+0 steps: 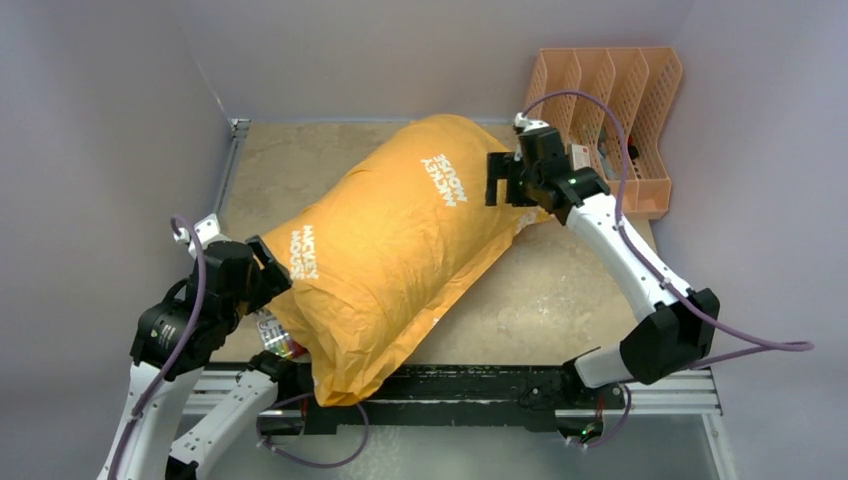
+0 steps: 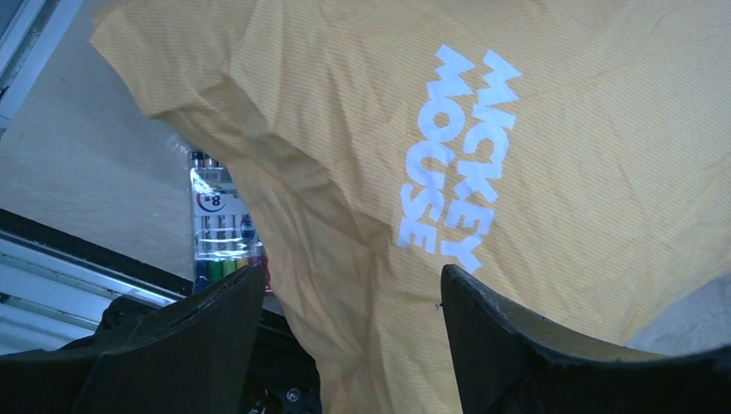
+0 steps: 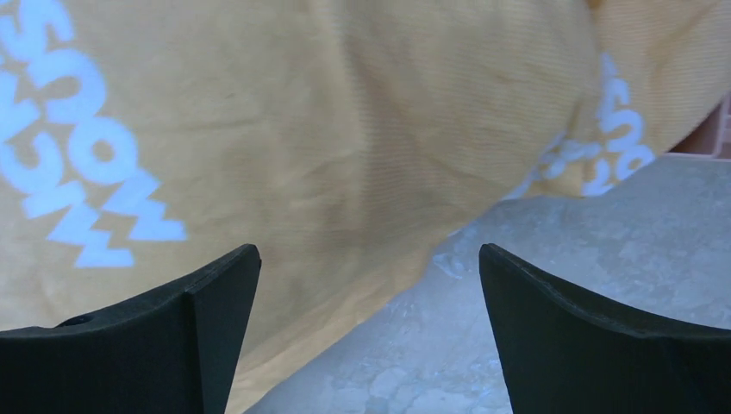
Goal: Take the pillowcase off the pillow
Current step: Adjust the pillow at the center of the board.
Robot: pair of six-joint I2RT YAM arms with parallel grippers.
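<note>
The stuffed pillowcase [image 1: 400, 250] lay diagonally across the table [image 1: 560, 300], from near left to far right, with the pillow hidden inside. The left gripper [image 2: 349, 280] hovered at its near-left end, fingers spread and gripping nothing. The right gripper [image 3: 369, 259] was likewise released at the far end, near the peach file rack [image 1: 620, 110].

Arm shells [image 1: 625, 245] are white, joints [image 1: 665, 340] black, cables [image 1: 790, 346] purple, left end effector [image 2: 352, 276] and right end effector [image 3: 369, 254] black.
</note>
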